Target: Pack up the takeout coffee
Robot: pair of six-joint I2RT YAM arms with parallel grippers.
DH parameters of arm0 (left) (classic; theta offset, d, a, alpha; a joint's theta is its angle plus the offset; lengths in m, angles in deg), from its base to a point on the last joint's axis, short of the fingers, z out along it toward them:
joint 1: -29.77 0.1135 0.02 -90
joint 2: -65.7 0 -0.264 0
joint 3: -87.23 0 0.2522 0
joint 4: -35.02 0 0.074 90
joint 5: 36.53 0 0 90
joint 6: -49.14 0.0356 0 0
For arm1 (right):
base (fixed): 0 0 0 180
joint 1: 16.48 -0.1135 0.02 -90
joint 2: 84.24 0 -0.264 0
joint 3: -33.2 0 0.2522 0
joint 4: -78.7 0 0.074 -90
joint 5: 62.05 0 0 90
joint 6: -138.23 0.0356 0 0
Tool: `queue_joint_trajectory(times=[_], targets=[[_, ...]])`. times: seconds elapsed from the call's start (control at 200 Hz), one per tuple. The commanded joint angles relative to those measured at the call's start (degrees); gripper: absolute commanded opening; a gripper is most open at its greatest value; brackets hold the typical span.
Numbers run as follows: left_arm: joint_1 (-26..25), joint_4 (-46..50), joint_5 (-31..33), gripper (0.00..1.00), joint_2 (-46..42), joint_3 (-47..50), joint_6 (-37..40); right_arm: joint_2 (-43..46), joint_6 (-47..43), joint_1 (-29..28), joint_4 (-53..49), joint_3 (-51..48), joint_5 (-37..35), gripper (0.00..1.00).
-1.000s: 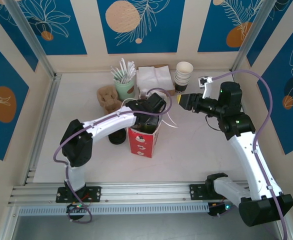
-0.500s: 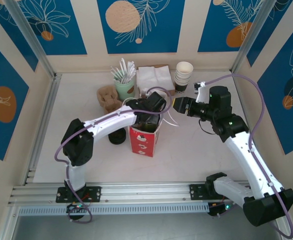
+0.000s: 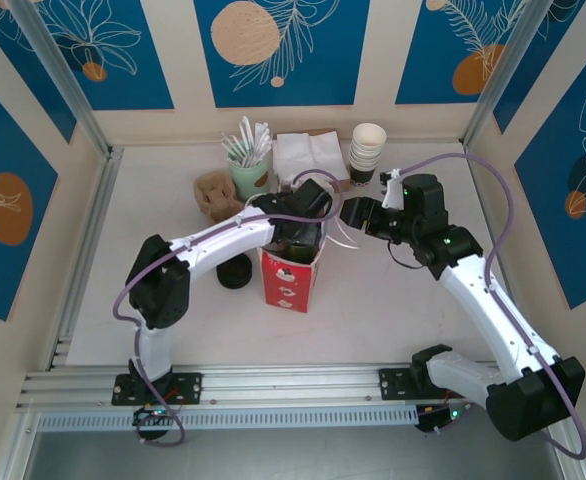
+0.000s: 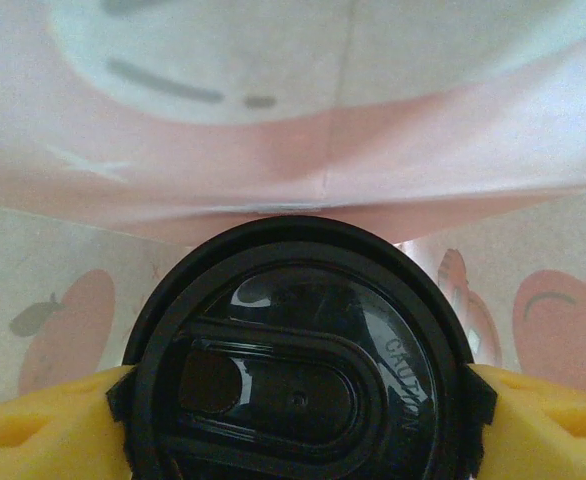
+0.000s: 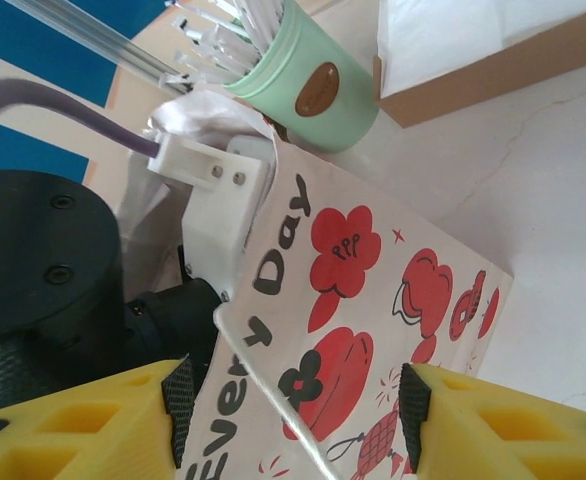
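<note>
The left gripper [image 4: 298,425] is opening around the takeout coffee [image 4: 298,370]: its two yellow fingers [image 4: 43,425] are at opposite sides of the round black lid, which faces the left wrist camera with its sip hole and raised lettering in plain sight (the cup body below the lid is hidden). Around the lid rise pale pinkish paper walls with printed shapes showing faintly through them, so the coffee sits inside the red paper bag [image 3: 288,285]. From the top camera the left arm [image 3: 223,240] reaches across from the left and bends down into the bag's open mouth, and the bag stands upright near the middle of the white table [image 3: 403,300]. The right gripper [image 5: 293,425] is partly open and sits just beside the bag's upper right side; in its wrist camera the printed face of the bag, with red flowers and black lettering, lies between its fingers, and a thin white handle cord [image 5: 263,375] runs across that gap. Whether the fingers touch the paper cannot be told. A mint-green cup [image 3: 250,178] of white sticks, a box of napkins [image 3: 311,155] and a stack of paper cups [image 3: 367,150] stand along the back of the table, and a black disc [image 3: 235,274] lies just left of the bag.
</note>
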State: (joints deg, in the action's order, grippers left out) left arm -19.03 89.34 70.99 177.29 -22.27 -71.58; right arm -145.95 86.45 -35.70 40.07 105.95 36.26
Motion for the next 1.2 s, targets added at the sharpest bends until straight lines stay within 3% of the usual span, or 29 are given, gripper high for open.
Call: queue_joint_trajectory(times=[0.0,0.165,0.505,0.86,0.975,1.195], targets=[[0.89,5.25,-0.37,0.83,1.63,-2.14,-1.33,-1.32,1.06,-0.98,0.01,1.55,-0.62,0.59],[0.87,6.85,-0.09,0.89,1.44,-3.90,-2.09,-3.05,1.00,-1.72,-0.32,2.87,-1.03,0.60],[0.85,8.89,0.82,0.90,1.43,-6.20,-2.85,-6.14,-0.57,-3.78,-1.33,5.67,-1.08,0.62],[0.89,9.22,0.58,0.91,1.21,-7.31,-3.43,-12.59,-5.12,-6.67,-10.91,13.85,-8.78,0.58],[0.90,9.78,0.56,0.91,1.25,-8.03,-3.51,-14.86,-6.37,-7.44,-13.91,16.86,-10.46,0.49],[0.89,11.99,1.80,0.92,0.95,-9.53,-3.93,-17.56,-11.26,-8.97,-20.27,21.85,-15.26,0.17]])
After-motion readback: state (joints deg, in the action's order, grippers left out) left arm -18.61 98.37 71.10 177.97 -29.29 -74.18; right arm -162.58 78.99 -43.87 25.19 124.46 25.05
